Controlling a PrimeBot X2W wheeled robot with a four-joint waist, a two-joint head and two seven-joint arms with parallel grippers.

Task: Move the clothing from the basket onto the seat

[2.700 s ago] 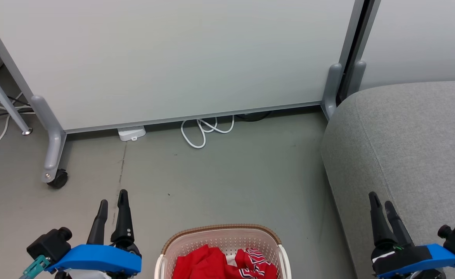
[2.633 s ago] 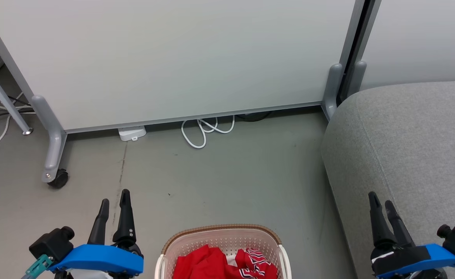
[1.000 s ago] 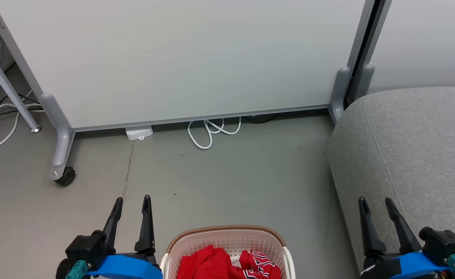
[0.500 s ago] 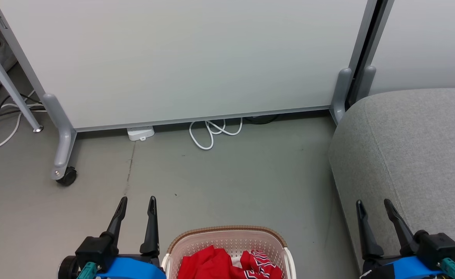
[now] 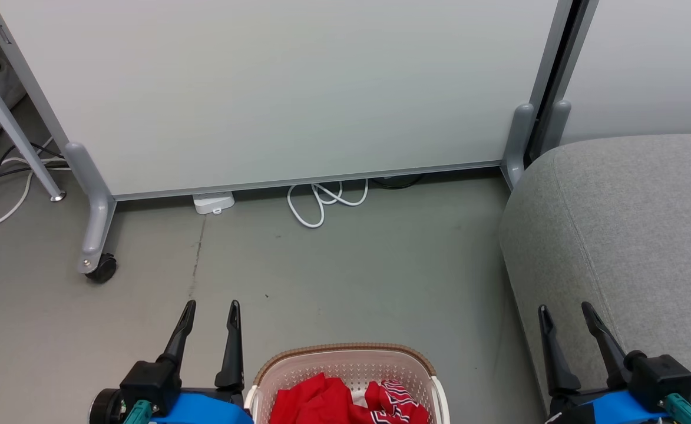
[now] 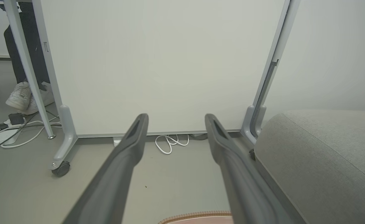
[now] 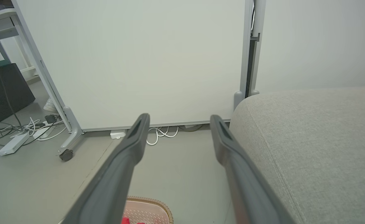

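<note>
The cream basket (image 5: 345, 355) with a brown rim stands on the floor at the bottom middle of the head view. Red clothing (image 5: 321, 403) lies in it, one piece with white stripes (image 5: 395, 397). My left gripper (image 5: 212, 307) hovers open just left of the basket, holding nothing. The right gripper (image 5: 564, 310) is open and empty too, beside the front edge of the grey seat (image 5: 634, 224). The basket's rim (image 6: 198, 214) peeks in at the bottom of the left wrist view, and rim with a red scrap (image 7: 148, 205) shows in the right wrist view.
A white wheeled partition (image 5: 274, 88) stands ahead, its caster (image 5: 101, 268) at the left. A coiled white cable (image 5: 320, 203) and a small white box (image 5: 213, 203) lie at its base. A person's white shoes (image 6: 23, 96) and more cables (image 7: 20, 133) lie behind it, left.
Both grippers have turned and drawn inward, the left one closer to the basket. The head camera has shifted slightly, moving the whole scene a little right.
</note>
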